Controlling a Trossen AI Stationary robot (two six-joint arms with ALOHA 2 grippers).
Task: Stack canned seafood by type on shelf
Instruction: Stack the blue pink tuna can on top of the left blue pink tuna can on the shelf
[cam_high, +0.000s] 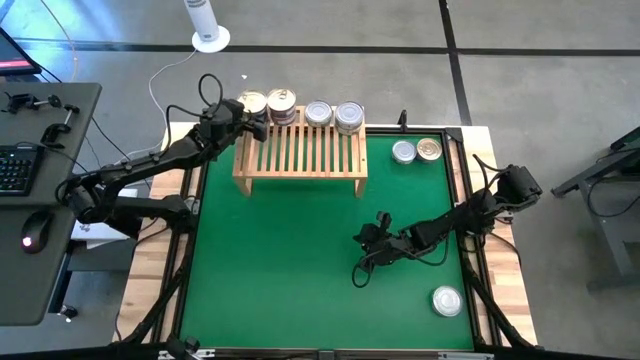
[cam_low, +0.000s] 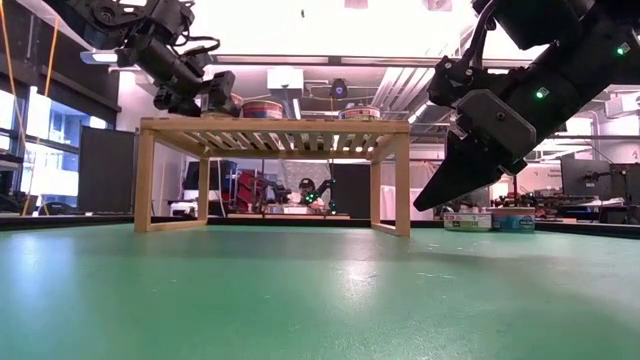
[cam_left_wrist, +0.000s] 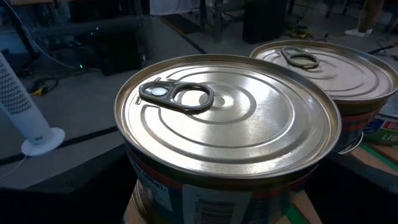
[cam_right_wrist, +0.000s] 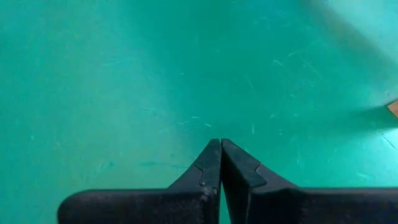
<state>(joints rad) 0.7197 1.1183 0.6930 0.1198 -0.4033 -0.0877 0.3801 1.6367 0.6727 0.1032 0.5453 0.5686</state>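
Green mat (cam_high: 300, 270) w/ slatted wood shelf (cam_high: 300, 155), ribbed shiny round tins (cam_high: 282, 102)

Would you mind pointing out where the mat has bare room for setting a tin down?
The green mat is bare from the shelf forward, left of the right gripper. Crowded: the shelf's back edge with tin stacks, where the left gripper is.

Only a barcode and small lettering on the nearest tin's (cam_left_wrist: 227, 140) label and the cut-off letters "BU" and "LIGH" on a tin (cam_left_wrist: 380, 127) beside the second tin (cam_left_wrist: 329, 68) show; no full word is legible.
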